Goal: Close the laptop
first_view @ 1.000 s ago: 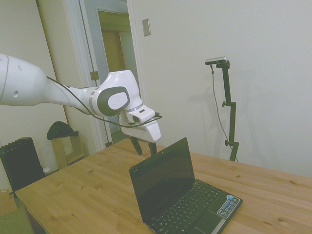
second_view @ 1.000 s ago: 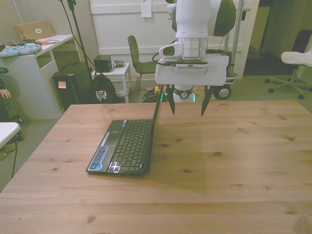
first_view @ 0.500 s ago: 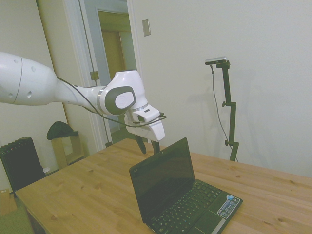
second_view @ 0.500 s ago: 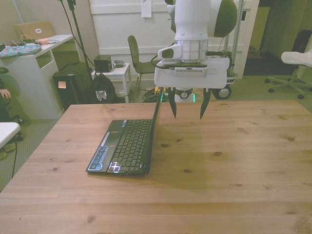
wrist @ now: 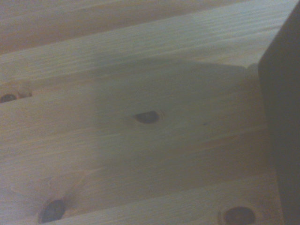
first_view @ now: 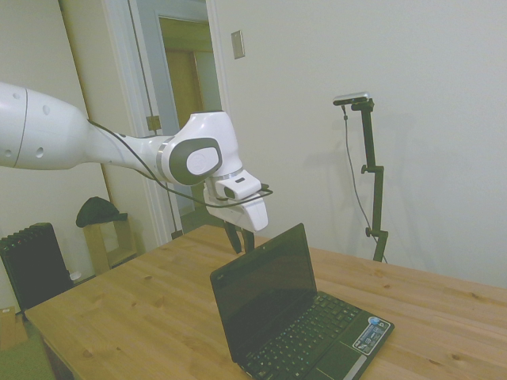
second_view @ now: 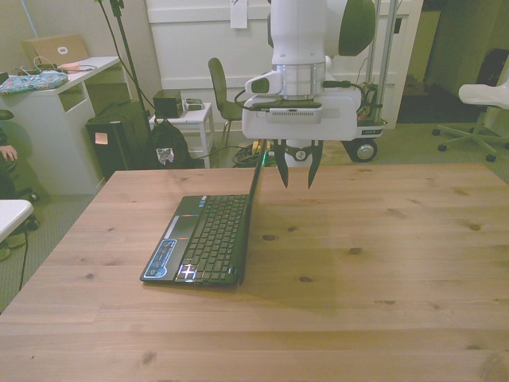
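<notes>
The small black laptop (first_view: 269, 305) stands open on the wooden table (first_view: 135, 309), its dark screen upright and a blue-white sticker (first_view: 371, 334) on the palm rest. The front view shows the laptop (second_view: 208, 235) with its lid edge-on. My gripper (second_view: 297, 171) hangs just behind the lid's top edge, on the front view's right of it, apart from the lid. Its fingers are open with a narrow gap and nothing between them. In the side view the gripper (first_view: 240, 239) sits right behind the lid's upper corner. The wrist view holds bare table wood (wrist: 140, 154) and the dark lid (wrist: 283, 117).
Beyond the table's far edge stand a grey chair (second_view: 223, 95), a black bag (second_view: 169, 147), a white desk (second_view: 56, 119) and a white office chair (second_view: 485, 99). Part of a person (second_view: 5, 151) shows at the front view's left edge.
The gripper's fingers have drawn closer together, and the gripper has shifted toward the front view's left, nearer the lid's top edge. The laptop has not moved.
</notes>
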